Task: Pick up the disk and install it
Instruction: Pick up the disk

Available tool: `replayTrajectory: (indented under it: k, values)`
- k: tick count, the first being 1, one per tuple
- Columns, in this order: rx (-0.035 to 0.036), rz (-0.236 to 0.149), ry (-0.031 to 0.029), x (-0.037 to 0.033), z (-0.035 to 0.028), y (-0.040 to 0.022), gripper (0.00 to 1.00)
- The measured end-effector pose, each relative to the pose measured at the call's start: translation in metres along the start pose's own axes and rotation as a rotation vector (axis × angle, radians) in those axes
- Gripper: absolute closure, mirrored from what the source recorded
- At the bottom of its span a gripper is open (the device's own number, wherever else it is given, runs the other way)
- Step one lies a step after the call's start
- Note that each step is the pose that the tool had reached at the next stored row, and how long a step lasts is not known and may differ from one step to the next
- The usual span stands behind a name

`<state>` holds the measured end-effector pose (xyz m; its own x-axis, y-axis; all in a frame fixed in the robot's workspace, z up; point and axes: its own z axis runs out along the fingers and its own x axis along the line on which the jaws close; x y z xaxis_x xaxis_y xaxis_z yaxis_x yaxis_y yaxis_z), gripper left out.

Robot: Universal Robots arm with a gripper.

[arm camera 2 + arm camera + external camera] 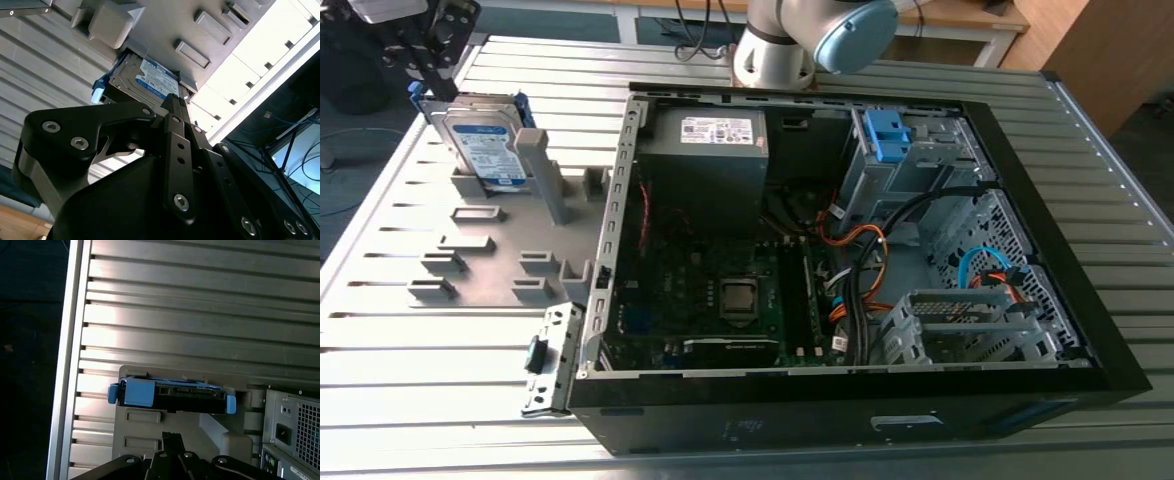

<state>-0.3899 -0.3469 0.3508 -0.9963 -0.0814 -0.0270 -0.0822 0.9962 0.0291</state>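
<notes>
The disk (487,150) stands on edge in a slot at the far end of a grey holder plate (494,255), at the exterior view's left. It is silver with a white-and-blue label and a blue frame. My gripper (438,85) hangs just above its upper far corner, apart from it, with its fingers together and nothing between them. The second wrist view has the disk (150,80) beyond the gripper (172,100). The first wrist view looks down on the disk's blue-framed top edge (172,392), a short way ahead of the gripper (170,437).
An open black computer case (1067,300) lies to the exterior view's right of the holder. Inside are a grey power supply (707,150), a motherboard, cables and a blue-clipped drive bay (887,135). Everything rests on a ribbed metal table (440,360). The arm's base (781,50) stands behind the case.
</notes>
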Motion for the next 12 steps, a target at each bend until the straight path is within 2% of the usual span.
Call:
replayTrajectory:
  k: [12]
  values:
    - [-0.0025,-0.093,0.0027,0.0000,0.0000,0.0000,0.89]
